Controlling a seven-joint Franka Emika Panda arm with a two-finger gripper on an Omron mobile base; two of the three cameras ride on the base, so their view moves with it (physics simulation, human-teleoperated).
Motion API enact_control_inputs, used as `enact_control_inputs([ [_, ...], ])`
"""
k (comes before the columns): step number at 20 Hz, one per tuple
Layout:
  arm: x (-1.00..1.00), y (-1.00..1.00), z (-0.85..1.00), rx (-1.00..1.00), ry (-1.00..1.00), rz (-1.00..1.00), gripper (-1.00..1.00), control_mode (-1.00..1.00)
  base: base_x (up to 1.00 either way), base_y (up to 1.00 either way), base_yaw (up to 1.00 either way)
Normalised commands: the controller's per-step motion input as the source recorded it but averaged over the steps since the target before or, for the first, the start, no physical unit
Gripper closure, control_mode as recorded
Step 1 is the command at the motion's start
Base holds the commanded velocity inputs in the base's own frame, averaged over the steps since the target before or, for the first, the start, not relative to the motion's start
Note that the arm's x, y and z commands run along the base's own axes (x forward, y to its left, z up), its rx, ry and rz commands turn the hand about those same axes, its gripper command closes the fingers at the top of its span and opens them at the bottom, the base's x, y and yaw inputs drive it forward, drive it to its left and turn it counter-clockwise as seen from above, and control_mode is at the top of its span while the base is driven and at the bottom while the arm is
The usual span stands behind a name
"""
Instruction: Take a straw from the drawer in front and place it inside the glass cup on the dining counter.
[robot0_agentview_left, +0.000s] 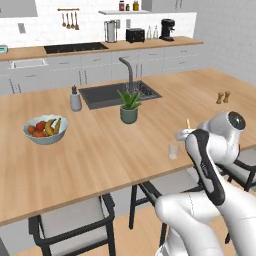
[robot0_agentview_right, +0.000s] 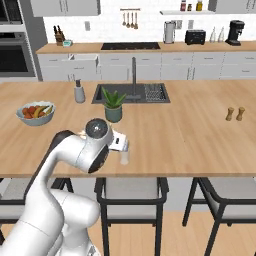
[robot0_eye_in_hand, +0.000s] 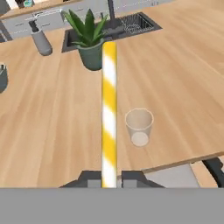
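On the table (robot0_agentview_left: 100, 150), taking the cup (robot0_eye_in_hand: 139, 126) as landmark and going left to right in the hand view: a grey bottle (robot0_eye_in_hand: 40, 40) stands far off to its upper left, then the potted plant (robot0_eye_in_hand: 90, 39) well behind it, by the near edge of the dark sink (robot0_eye_in_hand: 131, 26). The straw (robot0_eye_in_hand: 109, 113), striped yellow and white, rises upright just left of the cup and apart from it, its lower end pinched between the narrow-set fingers of the gripper (robot0_eye_in_hand: 109, 177). The cup stands upright near the table's front edge. In the left base view a fruit bowl (robot0_agentview_left: 45, 129) sits far left of the cup (robot0_agentview_left: 173, 149), and the straw's tip (robot0_agentview_left: 188, 123) shows just right of it, above the arm.
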Motion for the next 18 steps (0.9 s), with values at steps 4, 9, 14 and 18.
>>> enact_control_inputs([
  [4, 0.23, -0.78, 0.00, 0.17, -0.37, 0.42, 1.00, -1.00, 0.00, 0.00, 0.00],
  [9, 0.23, -0.28, 0.00, 0.08, -0.38, 0.53, 1.00, -1.00, 0.00, 0.00, 0.00],
  [14, 0.32, -0.11, 0.01, 0.06, -0.33, 0.50, 1.00, -1.00, 0.00, 0.00, 0.00],
  [18, 0.30, -0.01, 0.22, 0.08, -0.08, 0.41, 1.00, -1.00, 0.00, 0.00, 0.00],
])
